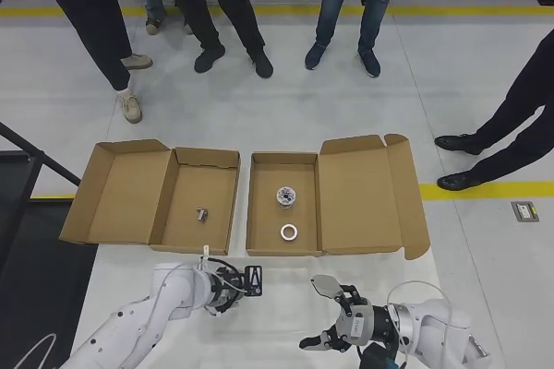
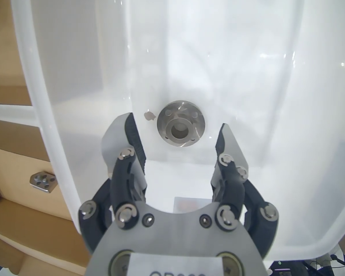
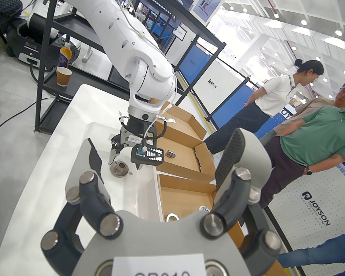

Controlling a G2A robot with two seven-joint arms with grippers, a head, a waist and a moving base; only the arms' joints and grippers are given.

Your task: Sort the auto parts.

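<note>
A grey flanged metal hub lies on the floor of a translucent white bin. My left gripper hangs open just above it, one finger on each side and not touching. The right wrist view also has that gripper over the hub. My right gripper is open and holds nothing, near the table's front right. The left cardboard box holds a small drilled metal block. The right box holds a round bearing-like part and a pale ring.
Both boxes have their flaps spread flat beyond the bin. A tiny dark chip lies beside the hub. Several people stand past the boxes. A black frame runs along the table's left side.
</note>
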